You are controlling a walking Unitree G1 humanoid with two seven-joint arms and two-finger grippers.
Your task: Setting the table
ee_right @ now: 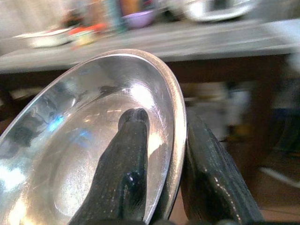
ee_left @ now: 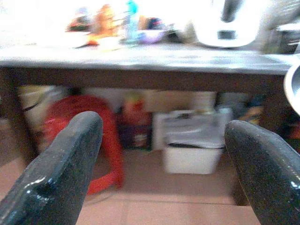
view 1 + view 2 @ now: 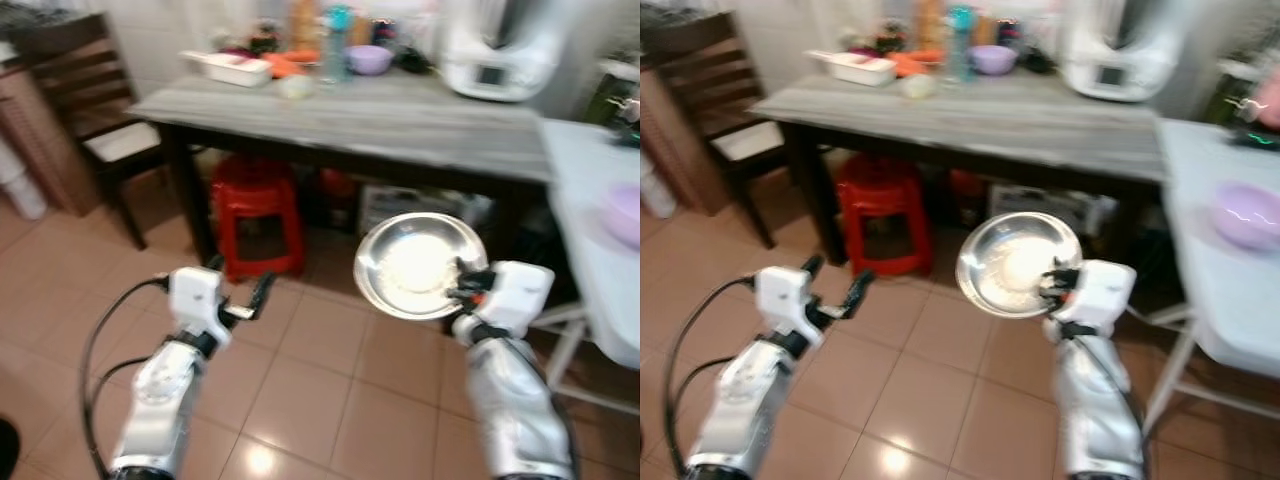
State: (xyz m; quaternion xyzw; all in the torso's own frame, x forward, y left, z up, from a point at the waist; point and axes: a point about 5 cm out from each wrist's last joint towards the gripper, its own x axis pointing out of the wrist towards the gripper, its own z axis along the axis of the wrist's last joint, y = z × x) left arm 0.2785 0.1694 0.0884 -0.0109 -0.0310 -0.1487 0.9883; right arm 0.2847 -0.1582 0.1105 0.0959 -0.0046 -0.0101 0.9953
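Observation:
My right gripper [image 3: 463, 285] is shut on the rim of a shiny steel plate [image 3: 415, 264], held up in front of me above the tiled floor. In the right wrist view one finger [image 1: 126, 164] lies inside the steel plate [image 1: 70, 140] and the other presses its outer rim. My left gripper [image 3: 240, 295] is raised at the left, open, with nothing between its fingers [image 2: 65, 164]. The grey wooden table [image 3: 400, 125] stands ahead of both grippers.
On the grey table stand a white tray [image 3: 228, 67], a purple bowl [image 3: 369, 59], bottles and a white appliance [image 3: 497, 50]. A red stool [image 3: 258, 210] and boxes sit under it. A dark chair [image 3: 95, 110] is at left. A white table [image 3: 1215, 250] with a purple bowl [image 3: 1245, 215] is at right.

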